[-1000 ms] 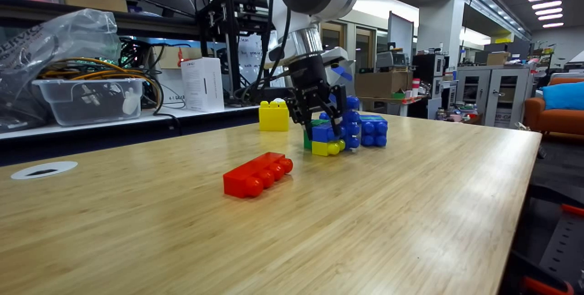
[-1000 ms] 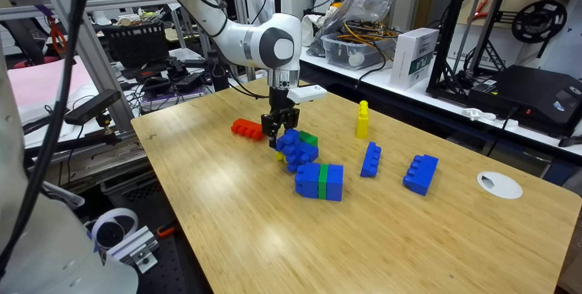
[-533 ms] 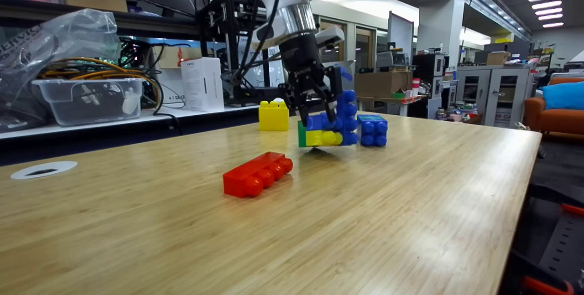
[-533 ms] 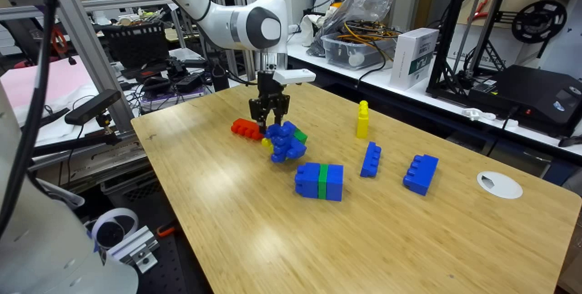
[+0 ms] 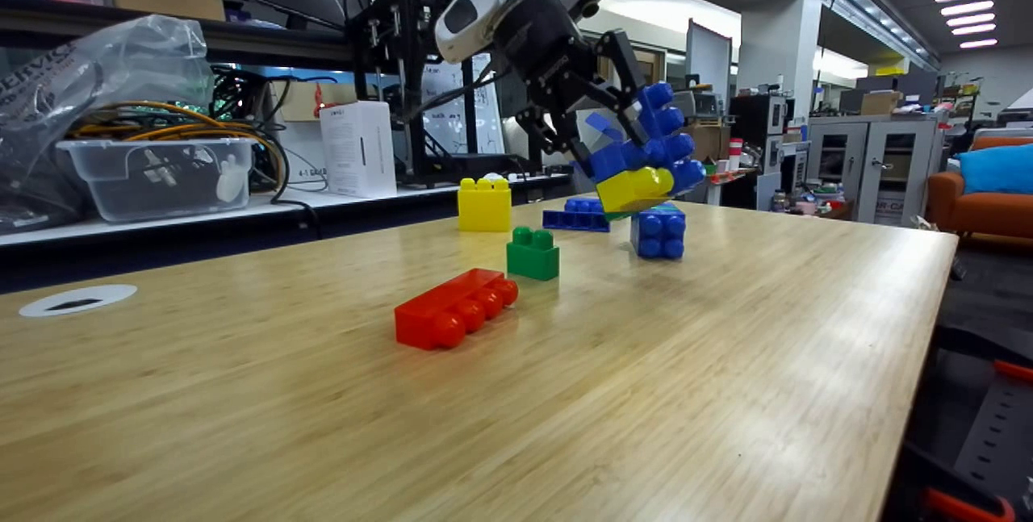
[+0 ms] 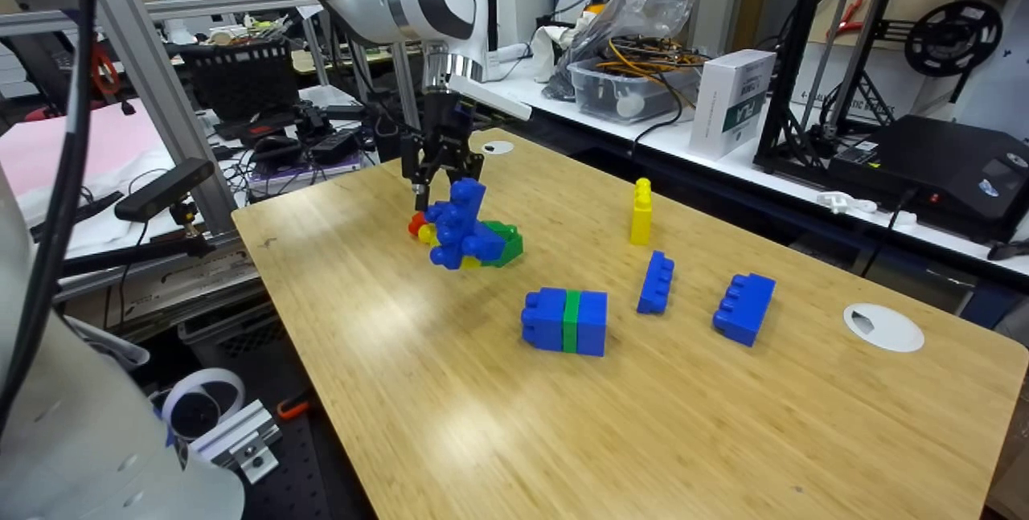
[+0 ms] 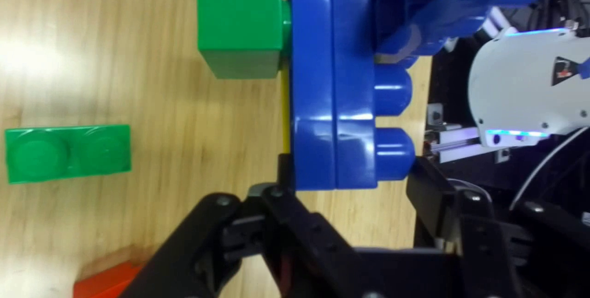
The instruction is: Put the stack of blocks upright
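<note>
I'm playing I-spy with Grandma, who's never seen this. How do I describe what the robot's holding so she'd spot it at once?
Start at the wooden table, then look up to the black gripper above it. Its jaws grip the stack of blocks, mostly blue with some yellow and green. The green-striped blue block rests on the table; only this stack hangs in the air.

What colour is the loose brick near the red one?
The loose brick is green; clearest in the wrist view.

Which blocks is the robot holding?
The joined blue, yellow and green stack, tilted in the gripper. The loose green brick, red brick and others rest on the table.
</note>
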`<action>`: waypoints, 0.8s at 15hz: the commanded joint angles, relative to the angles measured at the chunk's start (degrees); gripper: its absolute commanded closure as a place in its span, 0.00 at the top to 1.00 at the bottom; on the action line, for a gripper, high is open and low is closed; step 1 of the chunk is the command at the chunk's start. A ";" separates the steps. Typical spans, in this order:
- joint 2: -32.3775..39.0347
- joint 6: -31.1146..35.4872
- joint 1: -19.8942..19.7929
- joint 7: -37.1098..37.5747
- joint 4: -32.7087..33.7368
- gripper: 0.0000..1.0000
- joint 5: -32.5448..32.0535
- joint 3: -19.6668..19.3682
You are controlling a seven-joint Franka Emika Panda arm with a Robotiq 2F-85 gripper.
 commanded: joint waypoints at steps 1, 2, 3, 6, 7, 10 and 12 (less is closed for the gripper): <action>5.67 -10.73 0.19 -1.05 6.62 0.38 -1.62 0.44; 7.28 -13.28 0.15 -1.82 8.06 0.38 -1.78 0.48; 8.90 -15.41 0.20 -2.38 9.47 0.38 -1.95 0.59; 13.56 -20.73 0.09 -5.79 13.06 0.38 -2.55 1.04; 15.08 -22.23 0.18 -6.56 14.29 0.38 -2.79 1.20; 19.18 -26.47 0.18 -9.76 17.62 0.38 -3.64 1.56; 21.45 -28.69 0.31 -11.24 19.47 0.38 -4.24 1.74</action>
